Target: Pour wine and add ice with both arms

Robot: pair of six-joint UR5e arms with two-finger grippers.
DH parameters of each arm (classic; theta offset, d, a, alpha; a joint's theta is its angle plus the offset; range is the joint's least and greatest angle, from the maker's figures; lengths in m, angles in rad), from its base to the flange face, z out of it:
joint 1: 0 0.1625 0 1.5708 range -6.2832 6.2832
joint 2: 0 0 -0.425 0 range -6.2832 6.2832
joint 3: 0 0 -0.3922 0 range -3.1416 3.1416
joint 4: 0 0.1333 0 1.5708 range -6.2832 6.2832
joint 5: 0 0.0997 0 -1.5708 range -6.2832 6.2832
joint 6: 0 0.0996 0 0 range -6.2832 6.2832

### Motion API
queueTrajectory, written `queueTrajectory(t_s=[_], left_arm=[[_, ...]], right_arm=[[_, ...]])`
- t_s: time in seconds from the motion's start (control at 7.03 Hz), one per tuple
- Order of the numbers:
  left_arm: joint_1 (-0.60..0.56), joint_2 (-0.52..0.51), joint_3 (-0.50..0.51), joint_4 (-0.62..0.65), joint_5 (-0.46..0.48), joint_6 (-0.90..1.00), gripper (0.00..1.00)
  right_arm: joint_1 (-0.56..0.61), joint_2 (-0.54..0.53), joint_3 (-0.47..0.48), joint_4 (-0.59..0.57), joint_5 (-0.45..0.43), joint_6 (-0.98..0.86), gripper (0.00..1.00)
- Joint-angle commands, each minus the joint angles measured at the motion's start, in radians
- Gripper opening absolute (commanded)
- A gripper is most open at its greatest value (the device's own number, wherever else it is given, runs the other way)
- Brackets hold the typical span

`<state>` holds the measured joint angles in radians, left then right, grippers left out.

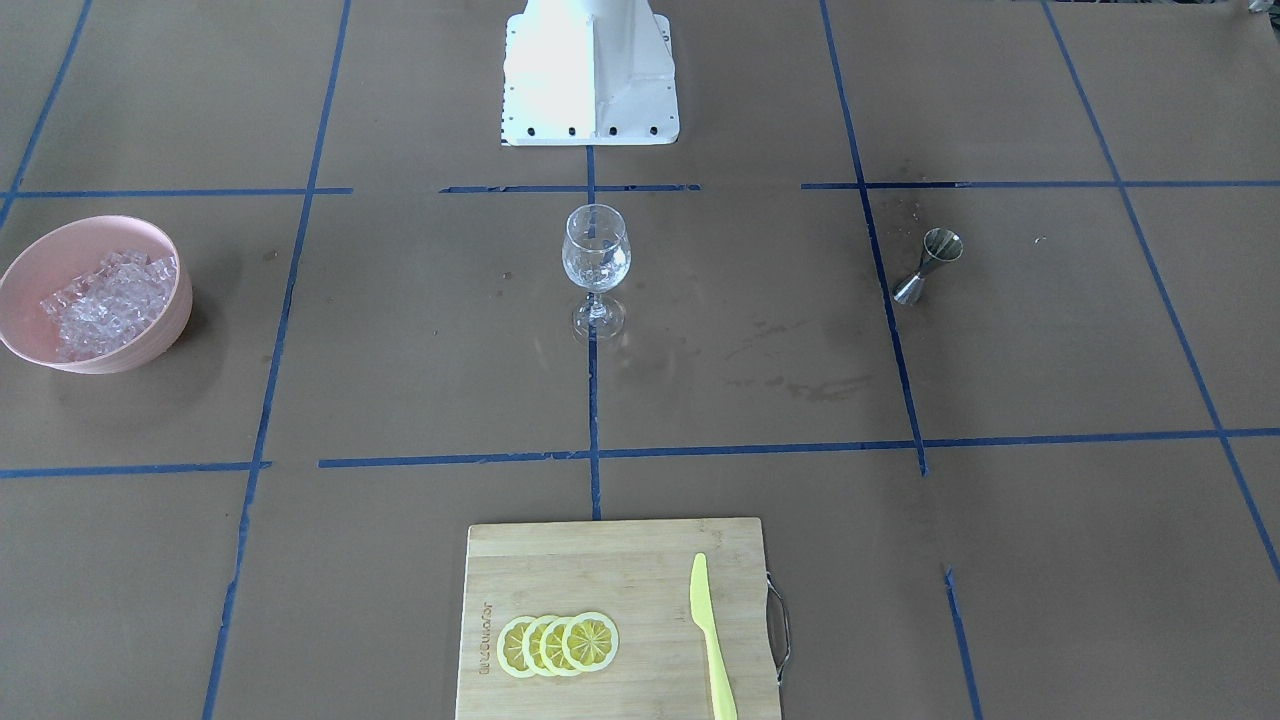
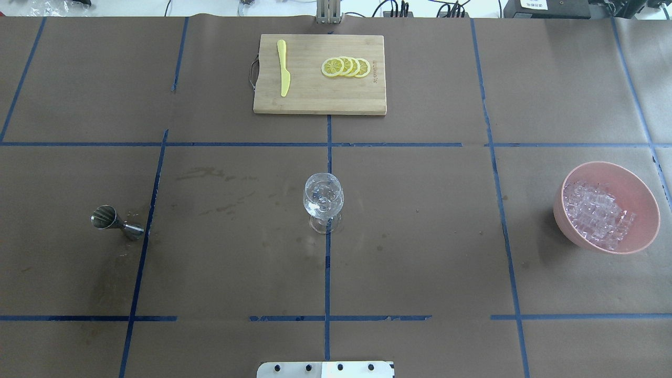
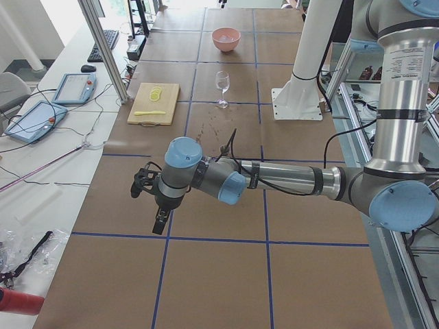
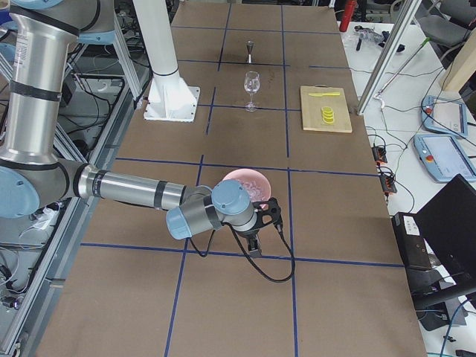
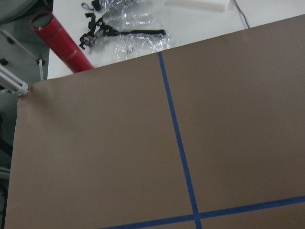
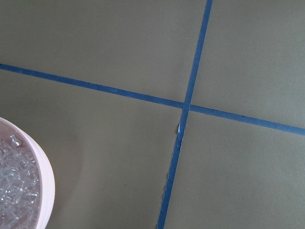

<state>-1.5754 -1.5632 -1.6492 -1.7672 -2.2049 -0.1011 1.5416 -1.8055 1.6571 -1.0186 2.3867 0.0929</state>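
Brown and crossed by blue tape [image 2: 327,273], the surface [image 2: 420,262] carries everything. Only the side views show the left arm [image 3: 288,179] and right arm [image 4: 134,190], forearms level across it. Left hand [image 3: 159,227] and right hand [image 4: 255,251] point down; spread or pressed together, I cannot tell. Beyond, at the robot's right, ice [image 2: 598,218] fills a pink bowl [image 2: 647,207].

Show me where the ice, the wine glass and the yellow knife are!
ice [image 2: 598,218]: overhead view, on the middle of the pile of cubes.
wine glass [image 2: 323,198]: overhead view, on the round bowl part of the glass.
yellow knife [image 2: 284,68]: overhead view, about halfway along its length.
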Motion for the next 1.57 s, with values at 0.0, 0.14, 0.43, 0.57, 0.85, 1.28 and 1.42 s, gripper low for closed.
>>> queueTrajectory(t_s=[0.0,0.14,0.43,0.57,0.85,1.28,1.42], left_arm=[[-0.009,0.063,-0.039,0.196,-0.143,0.154,1.0],[-0.012,0.143,-0.096,0.189,-0.179,0.156,1.0],[-0.014,0.166,-0.164,0.196,-0.174,0.153,1.0],[-0.011,0.161,-0.138,0.192,-0.164,0.153,1.0],[-0.009,0.15,-0.149,0.19,-0.164,0.152,1.0],[-0.009,0.141,-0.152,0.18,-0.165,0.153,1.0],[-0.009,0.14,-0.152,0.172,-0.165,0.153,1.0]], right_arm=[[0.0,0.002,0.0,0.0,0.0,0.001,1.0],[0.0,0.003,0.004,0.002,0.0,0.001,1.0],[-0.005,0.015,0.029,-0.005,0.015,0.013,1.0],[-0.026,0.023,0.077,-0.006,0.038,0.09,1.0],[-0.142,0.02,0.191,-0.008,0.019,0.282,1.0],[-0.293,-0.03,0.299,0.011,-0.088,0.326,1.0],[-0.311,-0.058,0.297,0.058,-0.118,0.411,1.0]])
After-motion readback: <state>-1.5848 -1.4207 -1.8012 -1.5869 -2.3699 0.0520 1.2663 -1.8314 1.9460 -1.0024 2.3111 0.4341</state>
